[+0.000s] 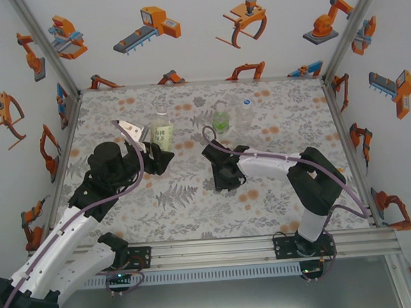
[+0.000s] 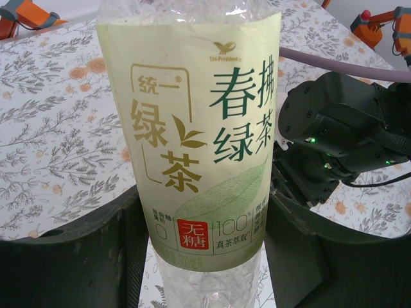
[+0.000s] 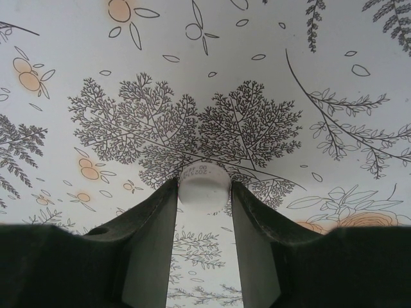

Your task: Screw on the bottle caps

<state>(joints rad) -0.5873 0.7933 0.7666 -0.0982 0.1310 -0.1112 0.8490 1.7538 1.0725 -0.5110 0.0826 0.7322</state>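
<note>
White cap [image 3: 203,189] is sitting pinched at the right gripper's [image 3: 204,194] very tips over the table's [image 1: 195,217] middle, while the left gripper [image 2: 205,256] is clamping the yellow-label bottle [image 2: 192,128] toward the far edge; so shallow a pinch is risking slip or cross-threading.

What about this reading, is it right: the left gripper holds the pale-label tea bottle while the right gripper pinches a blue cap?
Not quite. The cap in the right gripper is white, not blue, as the right wrist view shows. The left gripper does hold the pale-label bottle.
</note>
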